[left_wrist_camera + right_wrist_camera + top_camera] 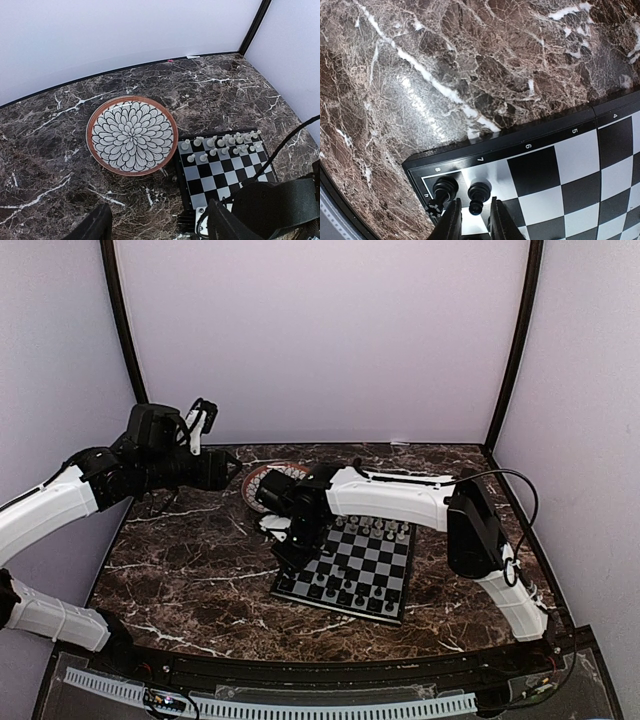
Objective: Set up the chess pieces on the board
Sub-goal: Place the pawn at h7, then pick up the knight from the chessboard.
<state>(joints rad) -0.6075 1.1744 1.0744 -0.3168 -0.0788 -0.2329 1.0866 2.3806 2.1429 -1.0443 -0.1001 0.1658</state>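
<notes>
Seen from above, nothing written can be read. One board [368, 562] lies on the marble table [190, 570]. Black pieces [335, 592] line the board's near edge and white pieces [375, 530] its far edge, all too small here to count. One round plate [262, 480] sits just beyond the board's far left corner, partly hidden by the right arm [400, 500]. The right gripper [292, 555] hangs low over the board's near left corner, and the left gripper [203, 418] is raised well to the left of the board; neither gripper's jaws can be judged from here. The left wrist view shows the whole plate, with a dark petal pattern on white inside a brown rim, its right rim meeting the board's corner. It also shows the white pieces standing in two rows on the board's far squares, too crowded for a sure count. The left gripper's two fingers [95, 225] stand spread wide at the bottom edge with nothing between them. Only the right wrist view gives writing: the digits 8, 7, 6, 5 and 4 run along the board's black border. Two black pieces stand there, a corner piece [445, 189] by the 8 and a neighbour piece [479, 192] on the next square. The right jaws are parted narrowly around the neighbour piece's head, with pale square showing on either side, gripping nothing.
</notes>
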